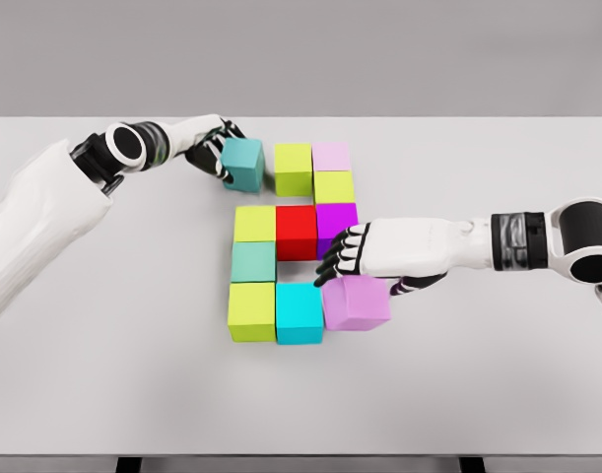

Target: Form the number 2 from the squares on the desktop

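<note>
Two-handed finish on the "2", both end blocks in play.

Left robot hand (pixel 214 143) clamped on teal cube (pixel 243 164) at far left, fingers wrapped over its left and far faces. Cube sitting just left of lime cube (pixel 293 168), small gap between them; looks like being pushed in as left end of the top bar.

Right robot hand (pixel 352 254) gripping lilac cube (pixel 356 302) at near right, fingers draped over its top and left edge, thumb on the right side. Cube slightly skewed and riding a touch far back against cyan cube (pixel 300 313), touching or nearly so. Probably closing the bottom bar; needs squaring up.

Already seated on white bench (pixel 498 374): pale pink cube (pixel 331 156) at top right, yellow-green cube (pixel 334 186) below it, middle row of lime, red cube (pixel 297 232) and purple cube (pixel 334 223), then mint cube (pixel 253 261) down the left side and a lime corner cube (pixel 251 311).

Risk: right wrist hovering over middle row, could nudge purple cube on retreat.
</note>
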